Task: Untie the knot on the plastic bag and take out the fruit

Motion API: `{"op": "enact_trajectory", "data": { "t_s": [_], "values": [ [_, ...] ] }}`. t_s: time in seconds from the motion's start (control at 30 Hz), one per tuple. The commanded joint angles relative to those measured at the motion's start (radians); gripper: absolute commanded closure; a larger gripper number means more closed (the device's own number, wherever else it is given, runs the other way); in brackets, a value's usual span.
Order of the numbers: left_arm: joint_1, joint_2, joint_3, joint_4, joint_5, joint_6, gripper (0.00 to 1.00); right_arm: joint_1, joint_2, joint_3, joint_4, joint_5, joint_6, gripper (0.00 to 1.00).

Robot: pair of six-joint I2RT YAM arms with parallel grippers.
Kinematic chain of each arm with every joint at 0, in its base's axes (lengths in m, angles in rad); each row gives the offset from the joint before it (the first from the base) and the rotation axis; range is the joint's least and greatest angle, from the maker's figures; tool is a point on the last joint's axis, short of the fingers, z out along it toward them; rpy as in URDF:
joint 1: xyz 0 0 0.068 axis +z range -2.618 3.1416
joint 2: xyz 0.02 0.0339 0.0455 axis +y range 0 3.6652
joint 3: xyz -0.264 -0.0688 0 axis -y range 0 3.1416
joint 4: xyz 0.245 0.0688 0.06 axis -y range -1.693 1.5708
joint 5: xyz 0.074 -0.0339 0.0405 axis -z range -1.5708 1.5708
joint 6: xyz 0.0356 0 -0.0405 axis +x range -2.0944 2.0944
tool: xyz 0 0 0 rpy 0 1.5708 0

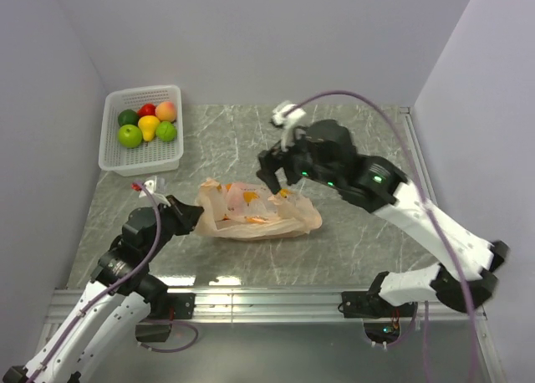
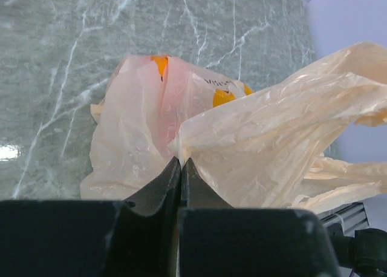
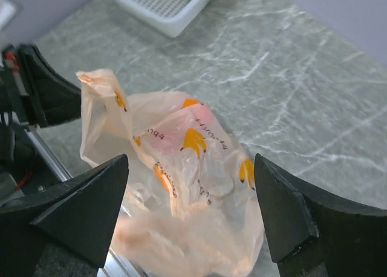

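Observation:
The peach plastic bag (image 1: 255, 211) lies crumpled on the marble table, with orange printed marks. My left gripper (image 1: 191, 216) is shut on the bag's left edge; in the left wrist view its jaws (image 2: 181, 163) pinch a fold of the plastic bag (image 2: 254, 144). A pink shape shows faintly through the plastic (image 2: 175, 101). My right gripper (image 1: 278, 180) hovers open high above the bag's right part; in the right wrist view its gripper (image 3: 190, 204) straddles the plastic bag (image 3: 181, 168) without touching it. No knot is visible. Fruit inside is hidden apart from the pink blur.
A white basket (image 1: 142, 153) at the back left holds green apples (image 1: 129, 135), a yellow pear (image 1: 149, 125), a red fruit (image 1: 147, 109) and a peach-coloured fruit (image 1: 166, 110). Grey walls close in left and right. A metal rail (image 1: 267, 299) runs along the near edge.

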Motion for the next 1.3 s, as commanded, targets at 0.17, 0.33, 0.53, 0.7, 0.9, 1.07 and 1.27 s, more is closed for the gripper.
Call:
{"op": "enact_trajectory", "data": {
  "t_s": [0.17,0.33,0.53,0.7,0.9,1.07,1.27],
  "values": [
    [0.004,-0.103,0.012,-0.042,-0.067,-0.007,0.93,0.053,0.249,-0.108,-0.030,-0.168,-0.071,0.08],
    [0.004,-0.113,-0.002,-0.016,-0.064,0.002,0.93,0.056,0.287,-0.280,0.149,-0.168,-0.019,0.10],
    [0.004,-0.084,0.009,0.005,-0.076,0.020,0.95,0.055,0.333,-0.364,0.260,-0.125,0.009,0.15],
    [0.004,-0.109,-0.005,0.011,-0.098,0.020,0.96,0.053,0.363,-0.412,0.331,-0.055,0.025,0.34],
    [0.005,-0.061,-0.019,0.126,-0.142,0.037,0.99,0.009,0.357,-0.449,0.415,0.010,0.083,0.97],
    [0.005,0.156,0.067,0.237,-0.211,0.102,1.00,-0.056,0.300,-0.460,0.459,0.131,0.176,1.00],
    [0.008,0.339,0.214,0.255,-0.228,0.166,0.50,-0.102,0.222,-0.463,0.455,0.216,0.330,1.00]
  ]
}}
